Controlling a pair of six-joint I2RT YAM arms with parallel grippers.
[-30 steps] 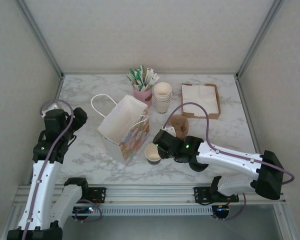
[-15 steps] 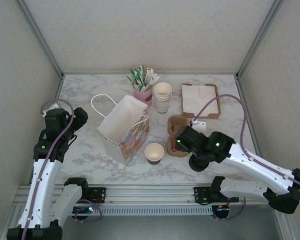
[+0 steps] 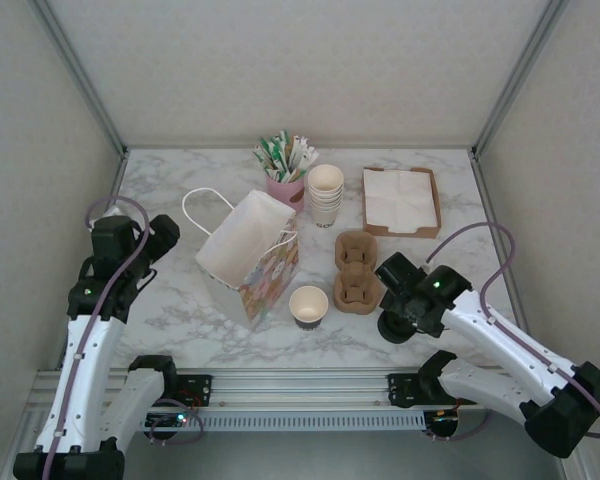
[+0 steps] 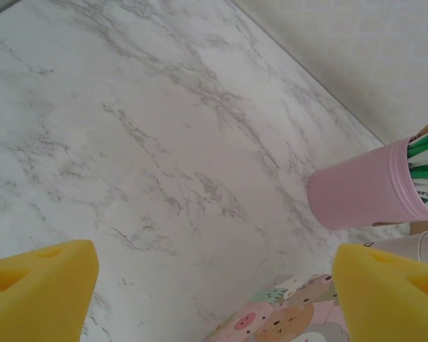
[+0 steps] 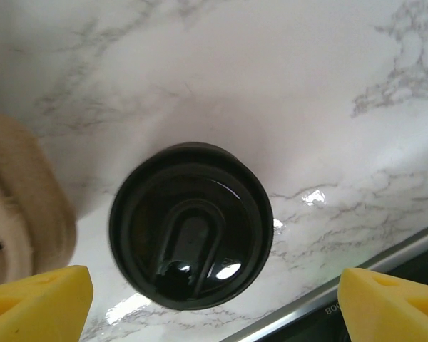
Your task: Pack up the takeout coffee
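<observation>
With the right fingers wide open and empty over the black lid just beside the brown cup tray, go straight down, pinch the rim softly and lift it level toward the open cup at the tray's other side.

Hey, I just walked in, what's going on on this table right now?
The right gripper hangs open over a black lid that lies flat on the marble table near the front edge, beside the cardboard cup carrier. A lidless paper cup stands by itself next to the paper bag, not yet packed. The left gripper is open and holds nothing, over bare table on the left.
</observation>
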